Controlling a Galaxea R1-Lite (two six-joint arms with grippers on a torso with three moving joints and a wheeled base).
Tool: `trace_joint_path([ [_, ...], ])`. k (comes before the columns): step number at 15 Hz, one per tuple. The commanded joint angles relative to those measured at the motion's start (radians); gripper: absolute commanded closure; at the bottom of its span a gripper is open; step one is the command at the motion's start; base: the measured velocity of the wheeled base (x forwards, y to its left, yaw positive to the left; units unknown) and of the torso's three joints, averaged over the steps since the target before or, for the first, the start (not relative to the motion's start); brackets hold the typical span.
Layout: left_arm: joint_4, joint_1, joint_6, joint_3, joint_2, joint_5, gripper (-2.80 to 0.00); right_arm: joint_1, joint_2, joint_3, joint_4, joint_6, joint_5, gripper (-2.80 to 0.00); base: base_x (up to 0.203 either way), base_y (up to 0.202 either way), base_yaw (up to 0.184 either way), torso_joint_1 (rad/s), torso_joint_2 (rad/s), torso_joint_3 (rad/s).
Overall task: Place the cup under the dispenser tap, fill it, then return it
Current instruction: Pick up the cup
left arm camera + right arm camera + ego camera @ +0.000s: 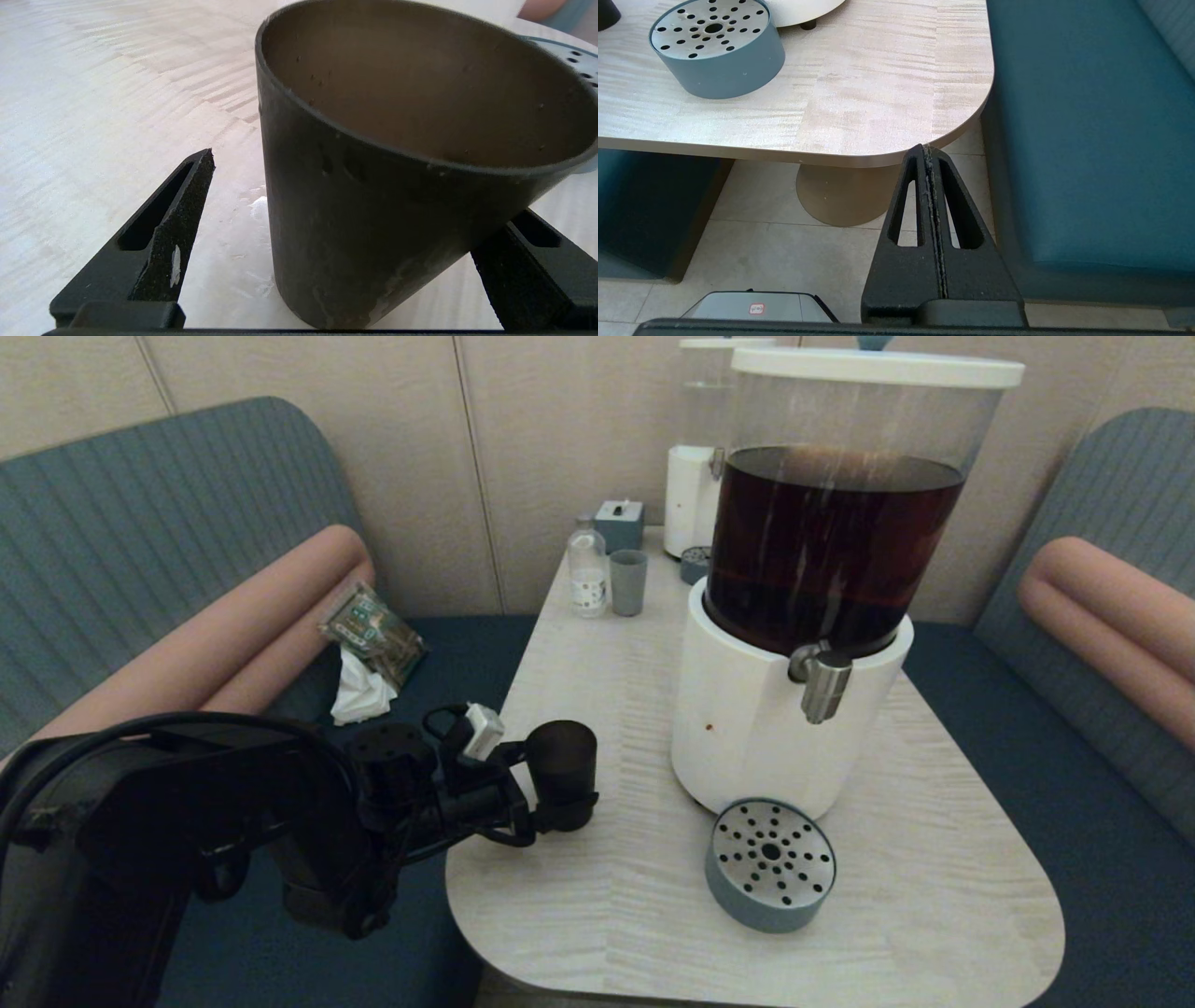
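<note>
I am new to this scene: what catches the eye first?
The big dispenser of dark liquid stands mid-table, its steel tap above a drip tray. Left of it, the open left gripper flanks the black cup. The perforated drip tray sits in front.

pale wood-grain table (pixel 607 915) — bears a round grey-blue drip tray (pixel 770 865) with perforated steel top, a clear bottle (pixel 587 567), a grey-green cup (pixel 627 582), a small blue box (pixel 620 524). teal bench (pixel 448 653) — crumpled tissue (pixel 359 693), snack packet (pixel 372 631).
</note>
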Motion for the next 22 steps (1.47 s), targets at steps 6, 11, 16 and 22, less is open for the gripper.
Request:
trace_joint_path([
  [6,-0.008,0.001,-0.004,-0.008,0.012,0.005,0.0,0.0,0.0,0.0,0.002,0.001,0.0,0.0,0.0,0.0,0.0,0.0,0.0,0.0],
  [11,-0.008,-0.001,-0.009,0.005,-0.005,0.014,0.0,0.0,0.0,0.0,0.002,0.001,0.0,0.0,0.0,0.0,0.0,0.0,0.0,0.0],
  [16,-0.008,0.001,-0.082,0.111,-0.176,0.01,0.0,0.0,0.0,0.0,0.002,0.001,0.0,0.0,0.0,0.0,0.0,0.0,0.0,0.0],
  [22,-0.008,-0.052,-0.141,0.309,-0.474,0.057,0.0,0.0,0.0,0.0,0.002,0.001,0.0,0.0,0.0,0.0,0.0,0.0,0.0,0.0],
])
